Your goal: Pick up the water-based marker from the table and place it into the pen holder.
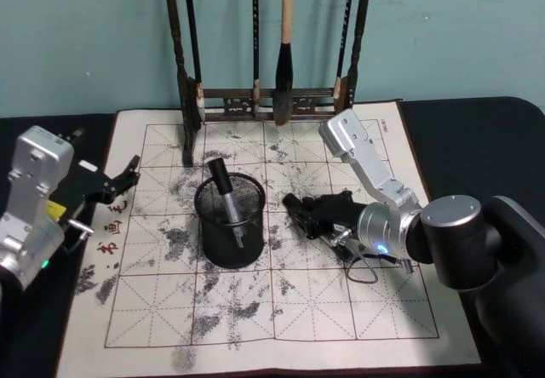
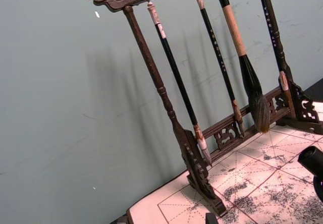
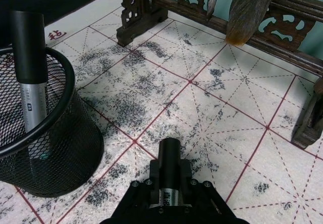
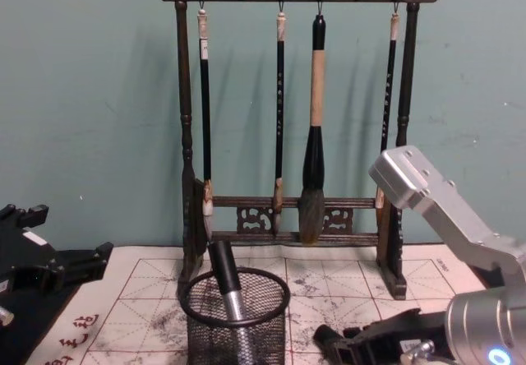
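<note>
The black wire-mesh pen holder (image 1: 230, 246) (image 3: 55, 158) (image 4: 238, 336) stands mid-mat with one black-capped silver marker (image 1: 223, 191) (image 3: 29, 67) (image 4: 228, 287) leaning inside it. My right gripper (image 1: 311, 212) (image 3: 169, 184) (image 4: 345, 344) sits low over the mat just right of the holder, shut on a second water-based marker (image 3: 169, 161) (image 1: 292, 201) whose black cap sticks out past the fingers toward the holder. I cannot tell whether this marker touches the mat. At the mat's left edge my left gripper (image 1: 128, 172) (image 4: 82, 262) is parked, open and empty.
A tall dark wooden brush rack (image 1: 268, 101) (image 2: 166, 108) (image 3: 252, 17) (image 4: 288, 217) with several hanging brushes stands at the back of the ink-stained gridded mat (image 1: 341, 310). Black tabletop surrounds the mat, and a teal wall rises behind.
</note>
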